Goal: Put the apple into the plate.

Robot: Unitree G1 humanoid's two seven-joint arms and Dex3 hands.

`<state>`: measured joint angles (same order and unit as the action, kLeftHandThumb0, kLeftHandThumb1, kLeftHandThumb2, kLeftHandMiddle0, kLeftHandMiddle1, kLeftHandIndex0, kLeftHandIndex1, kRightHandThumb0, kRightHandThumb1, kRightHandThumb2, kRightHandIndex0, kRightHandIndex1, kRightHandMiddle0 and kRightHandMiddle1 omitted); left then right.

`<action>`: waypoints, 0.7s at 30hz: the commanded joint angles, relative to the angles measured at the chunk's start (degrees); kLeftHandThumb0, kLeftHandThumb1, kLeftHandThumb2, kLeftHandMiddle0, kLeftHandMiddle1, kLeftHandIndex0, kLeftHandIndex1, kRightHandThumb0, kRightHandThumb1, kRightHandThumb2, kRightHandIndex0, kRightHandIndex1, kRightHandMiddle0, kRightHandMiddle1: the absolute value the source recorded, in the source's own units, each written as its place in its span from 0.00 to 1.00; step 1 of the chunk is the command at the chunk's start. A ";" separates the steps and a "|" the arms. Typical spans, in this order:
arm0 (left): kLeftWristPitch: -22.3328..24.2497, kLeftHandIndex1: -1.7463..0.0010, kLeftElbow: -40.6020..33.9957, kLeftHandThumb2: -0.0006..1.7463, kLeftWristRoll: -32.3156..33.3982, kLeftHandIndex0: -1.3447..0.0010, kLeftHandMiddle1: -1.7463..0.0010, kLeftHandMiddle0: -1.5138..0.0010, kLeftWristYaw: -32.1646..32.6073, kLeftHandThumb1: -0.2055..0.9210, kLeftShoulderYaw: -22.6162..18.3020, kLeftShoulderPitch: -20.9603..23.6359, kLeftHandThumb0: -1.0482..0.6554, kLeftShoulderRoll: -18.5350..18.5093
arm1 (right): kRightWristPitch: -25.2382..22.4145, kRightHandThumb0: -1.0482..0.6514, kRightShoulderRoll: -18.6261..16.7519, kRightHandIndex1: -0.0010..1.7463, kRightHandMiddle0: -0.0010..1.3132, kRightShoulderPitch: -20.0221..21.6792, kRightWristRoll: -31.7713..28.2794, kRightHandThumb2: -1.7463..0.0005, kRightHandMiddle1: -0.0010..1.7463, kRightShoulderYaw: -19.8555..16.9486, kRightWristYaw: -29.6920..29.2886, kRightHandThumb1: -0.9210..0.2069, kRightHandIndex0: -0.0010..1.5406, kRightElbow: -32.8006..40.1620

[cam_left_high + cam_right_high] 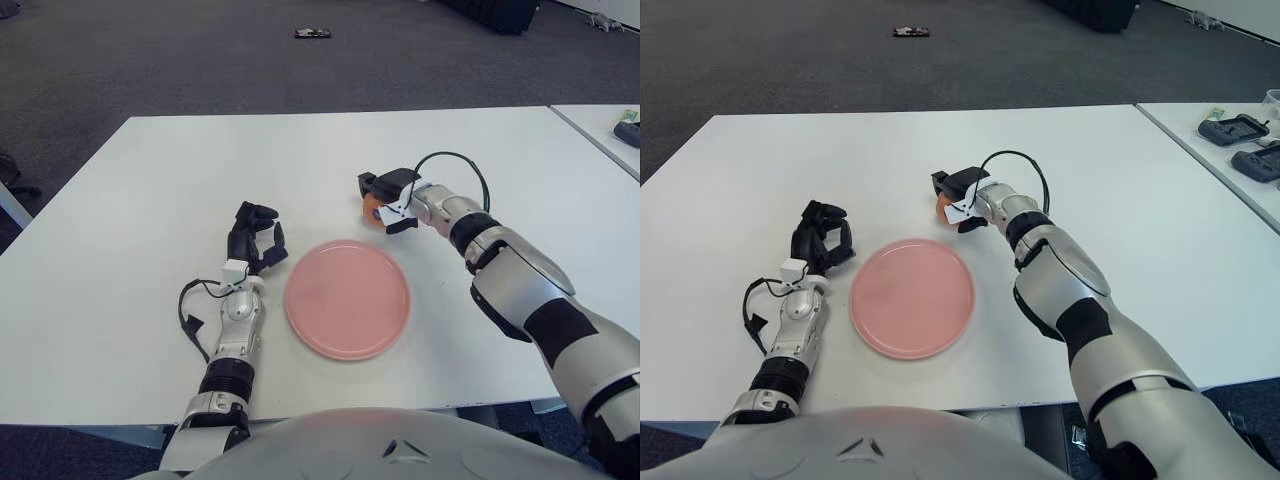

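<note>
A pink plate [347,298] lies on the white table [150,180] near the front middle. My right hand [385,205] is just beyond the plate's far right rim. Its fingers are curled around the orange-red apple [372,209], which is mostly hidden by them and sits at or just above the table. The same grasp shows in the right eye view [952,205]. My left hand [254,238] rests on the table left of the plate with its fingers curled and holding nothing.
A second white table [1230,130] stands at the right with dark devices on it. A small dark object [312,33] lies on the carpet far behind. A black cable loops over my right wrist [455,160].
</note>
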<state>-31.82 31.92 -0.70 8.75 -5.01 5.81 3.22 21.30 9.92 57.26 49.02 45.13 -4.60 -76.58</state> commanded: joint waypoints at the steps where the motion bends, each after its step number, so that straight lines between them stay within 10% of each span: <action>1: 1.11 0.00 1.61 0.64 -0.78 0.64 0.00 0.44 0.57 0.61 -0.06 -2.46 0.36 -0.22 | -0.46 0.61 0.15 0.97 0.45 -2.23 2.03 0.05 1.00 1.40 -1.08 0.81 0.56 -1.54; 21: 2.78 0.00 1.18 0.63 -0.80 0.65 0.00 0.47 0.64 0.62 -0.08 -2.41 0.37 -0.35 | 3.38 0.62 1.65 0.92 0.52 -0.76 -4.48 0.00 1.00 -6.02 -2.73 0.90 0.63 -0.85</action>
<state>-30.86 31.45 -1.01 9.04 -4.98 5.66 3.12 23.99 10.47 56.24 46.30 41.03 -8.06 -77.32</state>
